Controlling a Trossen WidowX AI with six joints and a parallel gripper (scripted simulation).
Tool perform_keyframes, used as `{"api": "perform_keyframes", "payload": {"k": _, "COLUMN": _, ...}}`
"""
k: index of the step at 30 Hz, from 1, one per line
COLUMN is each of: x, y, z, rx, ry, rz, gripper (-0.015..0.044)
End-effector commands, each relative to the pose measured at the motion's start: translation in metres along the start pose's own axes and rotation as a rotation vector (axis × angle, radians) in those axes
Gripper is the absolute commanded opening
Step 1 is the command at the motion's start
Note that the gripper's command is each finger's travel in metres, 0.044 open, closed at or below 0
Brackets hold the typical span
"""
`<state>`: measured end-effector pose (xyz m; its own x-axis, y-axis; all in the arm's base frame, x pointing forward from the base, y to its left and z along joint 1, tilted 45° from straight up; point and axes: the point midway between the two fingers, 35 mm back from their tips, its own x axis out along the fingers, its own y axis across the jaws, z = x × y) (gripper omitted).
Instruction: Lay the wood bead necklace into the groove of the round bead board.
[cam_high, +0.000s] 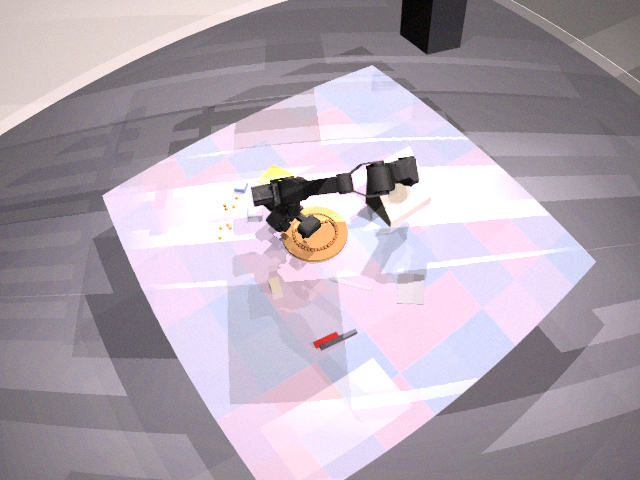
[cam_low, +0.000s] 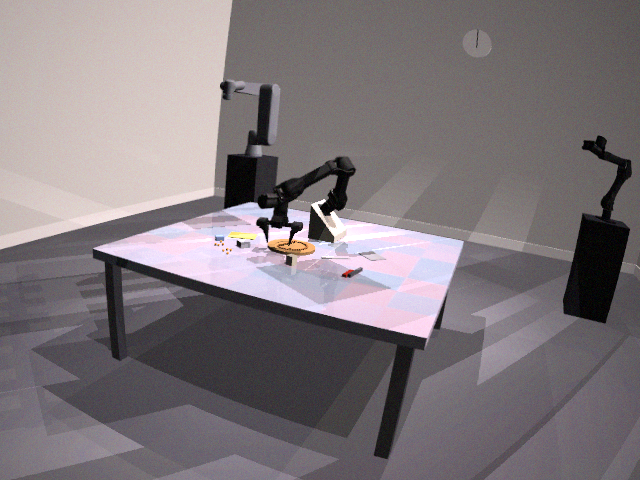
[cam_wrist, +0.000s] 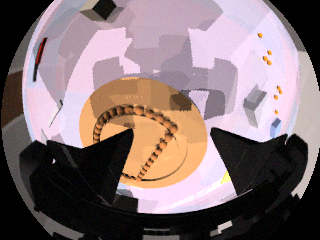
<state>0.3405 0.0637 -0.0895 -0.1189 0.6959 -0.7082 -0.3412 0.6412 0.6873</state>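
The round wooden bead board (cam_high: 312, 256) (cam_low: 310, 251) (cam_wrist: 142, 86) lies flat on the table. The brown bead necklace (cam_high: 315, 250) (cam_wrist: 130, 110) lies on it, following the groove along the far and left side in the wrist view. From about the middle of the board's right half, a stretch of beads cuts straight inward across the board, and the groove's right arc shows bare. The lower left part is hidden by a finger. My gripper (cam_low: 279, 242) (cam_wrist: 174, 132) is open and empty, low above the board, its fingertips on either side of the necklace's bend.
A grey block (cam_high: 254, 214) (cam_wrist: 255, 104), a blue block (cam_high: 241, 188), scattered orange beads and a yellow sheet (cam_high: 273, 173) lie beyond the board. A cream block (cam_high: 275, 285), white rod (cam_high: 356, 284), grey plate (cam_high: 410, 291), red piece (cam_high: 325, 339) and dark bar lie around it.
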Motion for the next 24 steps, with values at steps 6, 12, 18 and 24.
{"api": "perform_keyframes", "payload": {"k": 6, "x": -0.029, "y": 0.004, "z": -0.008, "rx": 0.53, "ry": -0.001, "rz": -0.003, "gripper": 0.0256}}
{"api": "perform_keyframes", "payload": {"k": 12, "x": -0.032, "y": 0.005, "z": -0.01, "rx": 0.594, "ry": -0.001, "rz": -0.003, "gripper": 0.012}}
{"api": "perform_keyframes", "payload": {"k": 18, "x": -0.02, "y": 0.005, "z": -0.01, "rx": 0.594, "ry": -0.001, "rz": -0.002, "gripper": 0.012}}
{"api": "perform_keyframes", "payload": {"k": 24, "x": -0.023, "y": 0.003, "z": -0.006, "rx": 0.583, "ry": -0.012, "rz": -0.008, "gripper": 0.012}}
